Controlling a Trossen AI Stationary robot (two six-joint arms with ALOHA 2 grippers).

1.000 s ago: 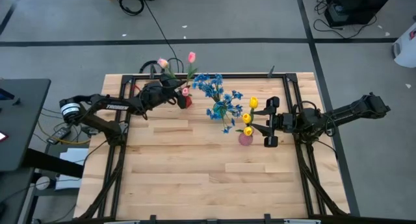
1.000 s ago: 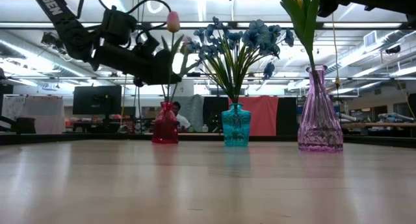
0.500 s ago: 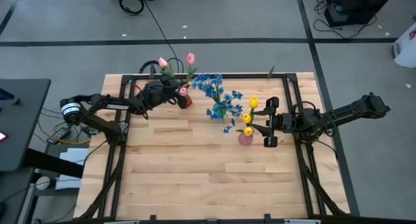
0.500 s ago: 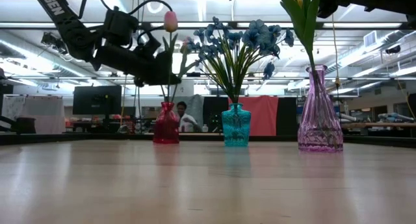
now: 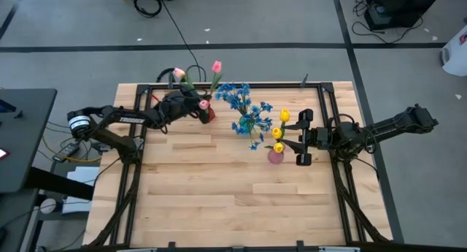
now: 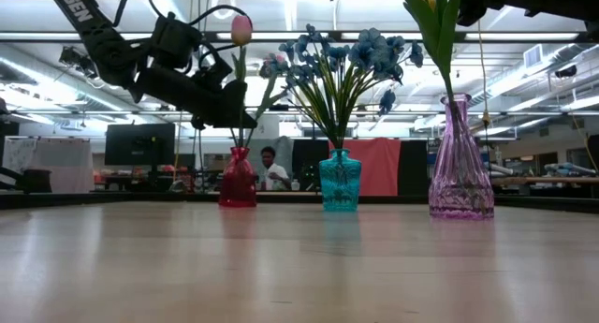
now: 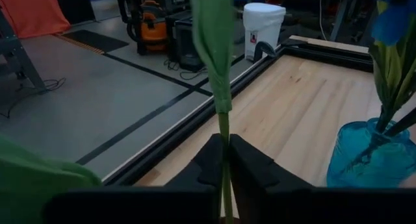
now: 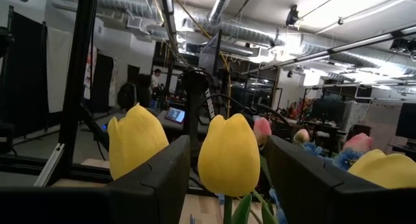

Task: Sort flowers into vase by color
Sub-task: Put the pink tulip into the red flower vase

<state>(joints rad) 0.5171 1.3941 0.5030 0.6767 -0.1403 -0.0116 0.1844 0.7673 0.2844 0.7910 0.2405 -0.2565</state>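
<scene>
A red vase (image 6: 238, 179) at the table's far left holds pink tulips (image 5: 216, 66). My left gripper (image 7: 223, 152) is shut on one green stem just above it, higher than the vase's top in the low view (image 6: 245, 110). The blue vase (image 6: 339, 181) with its blue blossom sprays (image 5: 235, 97) stands in the middle. The tall purple vase (image 6: 460, 164) holds yellow tulips (image 5: 278, 133). My right gripper (image 5: 303, 138) stands open around them. One yellow tulip head (image 8: 227, 154) shows between its fingers, clear of both. My left gripper pinches a pink tulip's green stem (image 7: 223, 128) between its two fingers, below the leaf and well under the blossom (image 6: 241, 28). The fingers (image 7: 203, 165) come in about level from the table's left and lie across the stem. The stem stands nearly upright, running down toward the red vase's mouth.
A black frame (image 5: 327, 98) runs around the wooden table top. The near half of the table (image 5: 233, 208) holds nothing. Beyond the far edge a person (image 6: 270, 167) stands in the room, behind the red vase.
The held pink tulip's head has swung slightly toward the table's left, so its stem stands more upright. Both arms have stayed where they were. The person in the background has stepped a little to the right.
</scene>
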